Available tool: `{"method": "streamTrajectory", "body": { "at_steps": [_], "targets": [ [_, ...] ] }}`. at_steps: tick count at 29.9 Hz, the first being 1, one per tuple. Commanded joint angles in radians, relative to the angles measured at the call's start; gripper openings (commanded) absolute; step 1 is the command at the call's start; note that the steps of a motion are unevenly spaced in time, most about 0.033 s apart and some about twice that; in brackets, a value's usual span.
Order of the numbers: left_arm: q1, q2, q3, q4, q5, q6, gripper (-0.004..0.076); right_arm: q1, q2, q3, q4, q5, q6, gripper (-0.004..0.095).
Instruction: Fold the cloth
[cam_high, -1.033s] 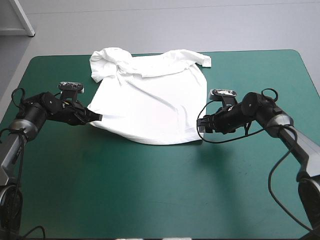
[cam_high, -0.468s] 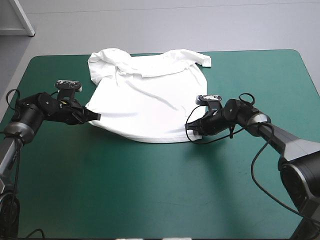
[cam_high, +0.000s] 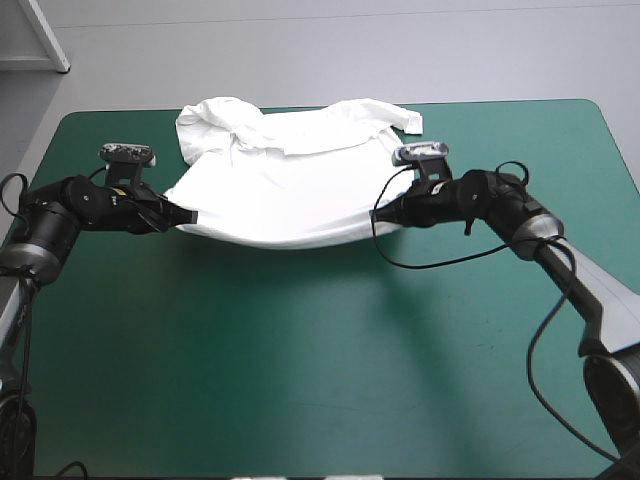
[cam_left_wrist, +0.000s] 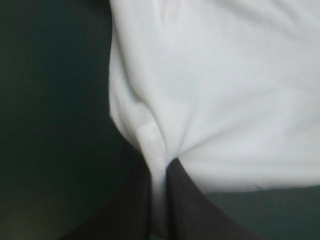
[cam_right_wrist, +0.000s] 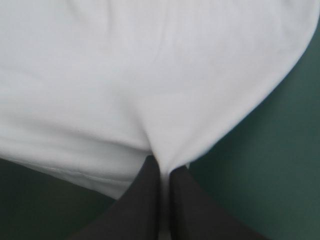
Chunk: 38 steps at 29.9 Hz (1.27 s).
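Robot lab: left arm (cam_high: 62, 208), right arm (cam_high: 520, 205), teal-green covered table (cam_high: 320, 380).

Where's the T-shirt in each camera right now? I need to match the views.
High view: the T-shirt lies at the table's far middle, its near hem lifted between the left gripper and the right gripper.
Left wrist view: the T-shirt is ahead of the left gripper, with a corner pinched between its fingers.
Right wrist view: the T-shirt is ahead of the right gripper, likewise pinched.
Shared landmark: the teal-green cover bordering the hem.
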Motion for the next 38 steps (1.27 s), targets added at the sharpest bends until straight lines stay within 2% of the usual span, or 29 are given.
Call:
{"method": "streamTrajectory", "body": {
  "at_steps": [1,11,21,31,38],
  "targets": [
    [0.0,-0.075,-0.135,-0.037,-0.015,-0.014,0.0019,0.002,-0.129,-0.159,-0.045,-0.005,0.004,-0.0013],
    [0.0,-0.104,-0.632,-0.135,0.127,-0.018,0.0019,0.002,-0.189,-0.595,-0.066,0.133,0.004,-0.0013],
    [0.0,-0.104,-1.072,-0.162,0.149,-0.02,0.0019,0.002,-0.189,-0.998,-0.062,0.224,-0.001,-0.0013],
    [0.0,-0.104,-1.338,-0.107,0.123,-0.017,0.0019,0.002,-0.189,-1.293,-0.052,0.199,-0.042,-0.0013],
    [0.0,-0.102,-1.368,-0.089,0.261,-0.018,0.0019,0.002,-0.184,-1.334,-0.037,0.272,-0.04,-0.0013]
  ]
}}
